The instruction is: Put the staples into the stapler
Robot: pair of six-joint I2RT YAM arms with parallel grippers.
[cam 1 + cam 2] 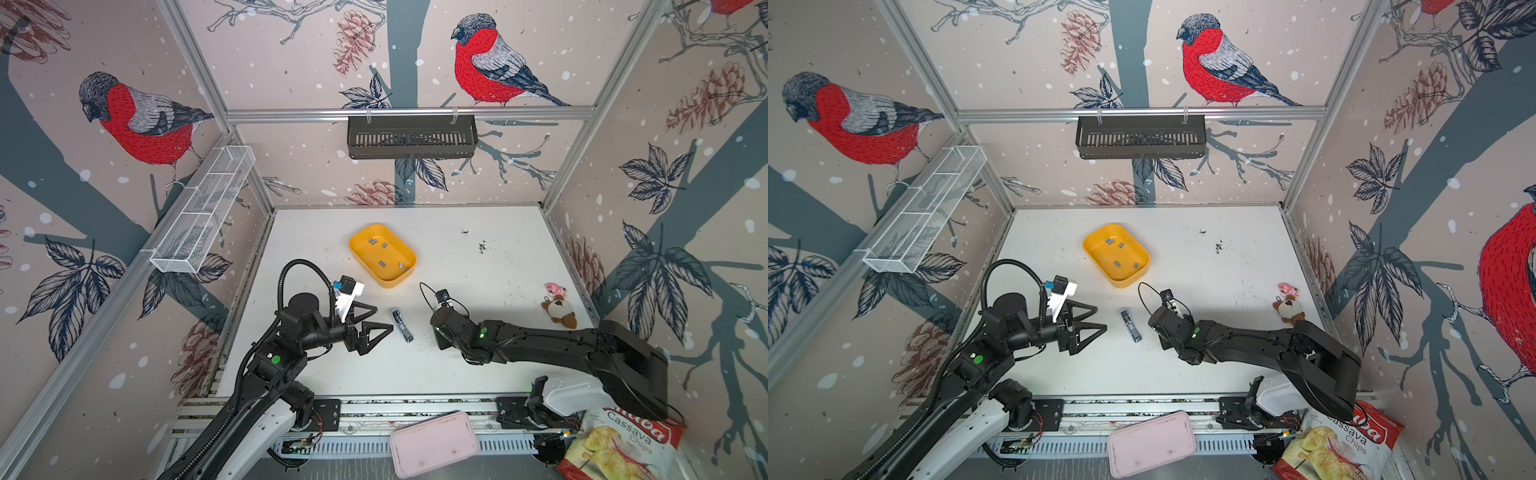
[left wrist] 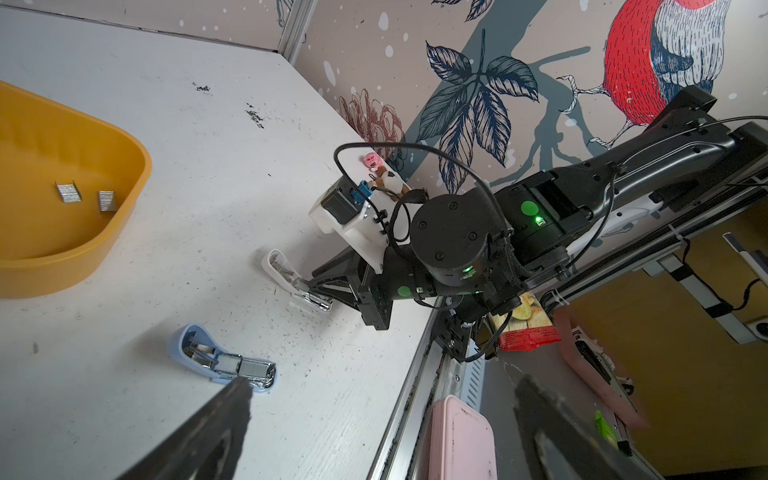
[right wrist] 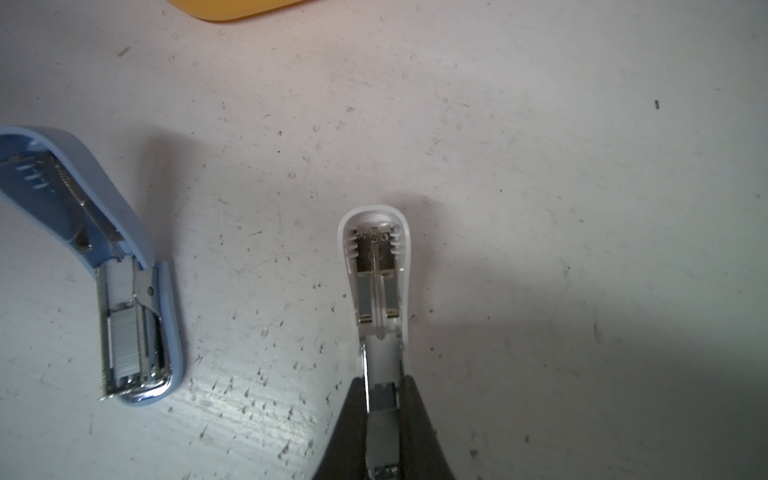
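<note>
The staples (image 1: 381, 263) lie scattered inside the yellow tray (image 1: 392, 283). The white stapler (image 3: 376, 282) rests hinged open on the desk (image 1: 478, 282) off the tray's near side, its channel apparently empty, with my right gripper (image 3: 382, 388) clamped across its metal magazine end. My left gripper (image 1: 384, 319) hangs wide apart and empty off the same side of the tray, and the blue stapler (image 3: 133, 291) lies there too, a strip in its channel. Risks, in my judgement: a thin strip may slip or tilt when pinched off the tray floor, and a crooked strip could jam on the channel wall or twist the stapler in my hold.
</note>
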